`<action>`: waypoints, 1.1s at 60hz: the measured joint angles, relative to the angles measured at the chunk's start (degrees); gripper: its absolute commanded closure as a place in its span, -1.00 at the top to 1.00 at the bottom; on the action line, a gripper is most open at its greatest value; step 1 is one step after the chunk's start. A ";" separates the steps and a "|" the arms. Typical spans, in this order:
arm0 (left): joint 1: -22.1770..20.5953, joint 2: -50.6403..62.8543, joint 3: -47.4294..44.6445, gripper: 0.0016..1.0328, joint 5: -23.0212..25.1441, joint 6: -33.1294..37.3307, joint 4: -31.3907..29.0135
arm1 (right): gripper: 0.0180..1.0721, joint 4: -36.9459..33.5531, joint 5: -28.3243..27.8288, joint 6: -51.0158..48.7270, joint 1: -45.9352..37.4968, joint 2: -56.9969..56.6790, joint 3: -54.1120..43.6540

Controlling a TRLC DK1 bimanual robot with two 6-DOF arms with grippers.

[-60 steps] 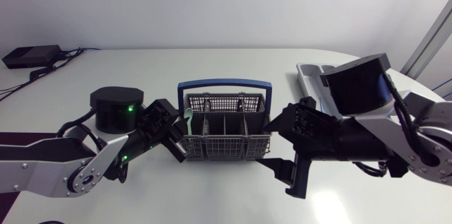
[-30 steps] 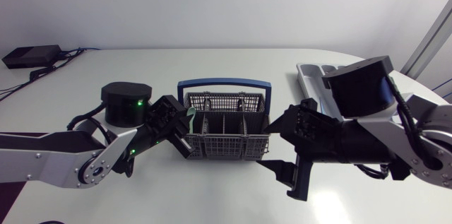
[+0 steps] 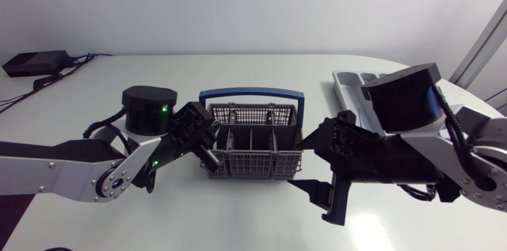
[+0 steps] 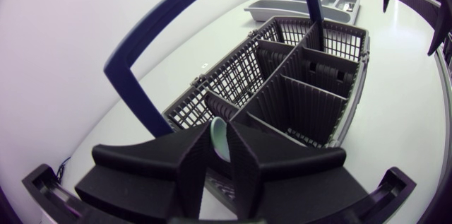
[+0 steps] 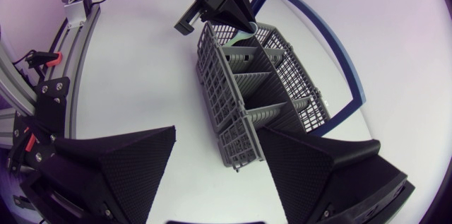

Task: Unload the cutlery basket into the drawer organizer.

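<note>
Pinching with the narrowly closed left gripper [image 4: 219, 131] the top of a pale green utensil [image 4: 220, 143] in the end compartment of the cutlery basket [image 3: 253, 165], likely light, stiff and slick, opposite the wide-open, empty right gripper [image 5: 217, 139].

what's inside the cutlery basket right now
One pale green piece in the end compartment, gripped by the left hand. The other compartments look empty. The piece's lower part is hidden by the hand.

pale green item [image 4: 220, 141]: mostly hidden between left claw [image 4: 219, 131] fingers; kind unclear | drawer organizer [image 3: 347, 84]: largely behind right arm [image 3: 412, 156] | basket handle [image 4: 128, 54]: top cut off, left wrist view
</note>
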 measured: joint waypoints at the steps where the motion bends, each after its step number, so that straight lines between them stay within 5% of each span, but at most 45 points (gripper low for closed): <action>1: -0.02 0.07 0.04 -0.62 0.00 0.00 -0.02 | 0.63 0.00 0.00 0.02 0.00 0.00 0.00; 15: -0.37 0.70 0.33 -0.93 0.02 0.00 -0.24 | 0.63 0.20 0.00 0.00 0.00 -0.04 -0.37; 36: -1.27 -0.55 0.35 -0.93 0.02 -1.09 -0.26 | 0.63 0.39 0.00 0.02 0.00 -0.17 -0.94; 66: -5.90 -28.00 -7.26 -0.93 -0.02 -4.59 -1.38 | 0.63 0.96 0.00 5.35 1.90 -1.53 -0.72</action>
